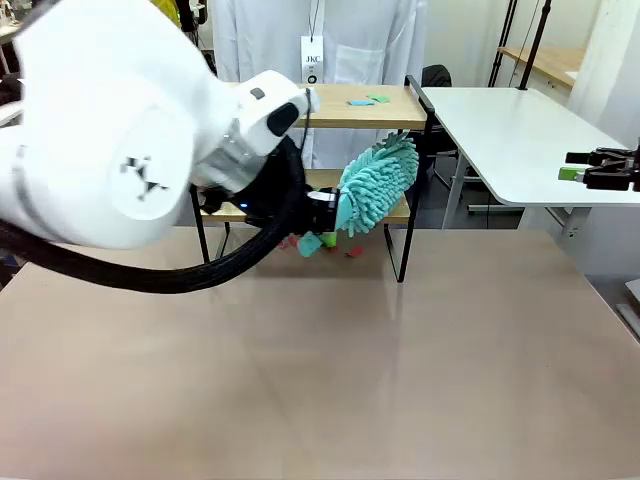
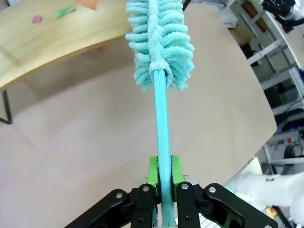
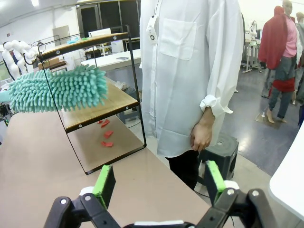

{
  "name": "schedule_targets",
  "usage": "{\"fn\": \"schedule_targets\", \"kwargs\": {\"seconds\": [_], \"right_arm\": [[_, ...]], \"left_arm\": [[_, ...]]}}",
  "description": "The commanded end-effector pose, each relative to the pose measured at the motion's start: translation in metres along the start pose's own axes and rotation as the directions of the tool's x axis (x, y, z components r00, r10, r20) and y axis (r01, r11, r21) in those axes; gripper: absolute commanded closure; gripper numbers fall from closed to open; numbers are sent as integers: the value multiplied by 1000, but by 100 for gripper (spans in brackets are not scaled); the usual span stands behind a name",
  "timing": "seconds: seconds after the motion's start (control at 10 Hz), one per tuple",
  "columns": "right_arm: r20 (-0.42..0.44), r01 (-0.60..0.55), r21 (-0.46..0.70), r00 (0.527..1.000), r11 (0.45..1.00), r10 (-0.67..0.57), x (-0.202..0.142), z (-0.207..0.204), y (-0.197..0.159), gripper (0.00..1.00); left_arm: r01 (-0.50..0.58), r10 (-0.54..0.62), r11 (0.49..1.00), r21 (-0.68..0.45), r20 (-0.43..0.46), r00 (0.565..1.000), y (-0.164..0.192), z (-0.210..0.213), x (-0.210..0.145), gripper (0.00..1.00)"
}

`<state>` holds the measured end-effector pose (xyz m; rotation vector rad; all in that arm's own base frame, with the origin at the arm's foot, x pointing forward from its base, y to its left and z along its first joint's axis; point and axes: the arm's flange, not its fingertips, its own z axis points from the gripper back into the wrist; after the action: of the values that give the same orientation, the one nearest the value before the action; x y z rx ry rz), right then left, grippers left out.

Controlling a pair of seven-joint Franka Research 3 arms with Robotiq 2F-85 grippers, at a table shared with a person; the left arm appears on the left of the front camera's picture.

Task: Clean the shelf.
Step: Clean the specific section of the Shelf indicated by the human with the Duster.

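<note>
The shelf [image 1: 402, 108] stands at the table's far side, with light boards on a black frame. My left gripper [image 1: 322, 216] is shut on the handle of a teal fluffy duster [image 1: 378, 180], whose head sits by the right end of the lower board [image 1: 400, 212]. In the left wrist view the green pads [image 2: 153, 171] clamp the teal handle [image 2: 161, 137], and the duster head [image 2: 159, 42] points past the board [image 2: 57, 40]. My right gripper [image 1: 600, 170] hangs open far to the right. Its own view shows the fingers [image 3: 104, 183] spread wide with nothing between them.
Small teal and green scraps [image 1: 366, 100] lie on the top board. Red scraps [image 3: 107, 135] lie on the table under the shelf. A person in a white coat [image 3: 190, 71] stands behind it. A white side table [image 1: 520, 130] stands at the right.
</note>
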<state>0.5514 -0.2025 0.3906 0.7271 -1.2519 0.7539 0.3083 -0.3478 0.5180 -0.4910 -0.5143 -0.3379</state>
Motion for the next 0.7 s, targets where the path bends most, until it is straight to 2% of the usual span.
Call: {"fn": "schedule_targets", "kwargs": {"seconds": [0.0,0.3,0.6], "right_arm": [[0,-5,0,1000,1000,5,3,-1,1,0],[0,-5,0,1000,1000,5,3,-1,1,0],[0,-5,0,1000,1000,5,3,-1,1,0]], "left_arm": [[-53,51,997,48,44,998,-18,-18,12,87],[-95,89,990,104,66,994,-25,-45,20,87],[-134,128,985,105,64,990,-27,-66,19,87]]}}
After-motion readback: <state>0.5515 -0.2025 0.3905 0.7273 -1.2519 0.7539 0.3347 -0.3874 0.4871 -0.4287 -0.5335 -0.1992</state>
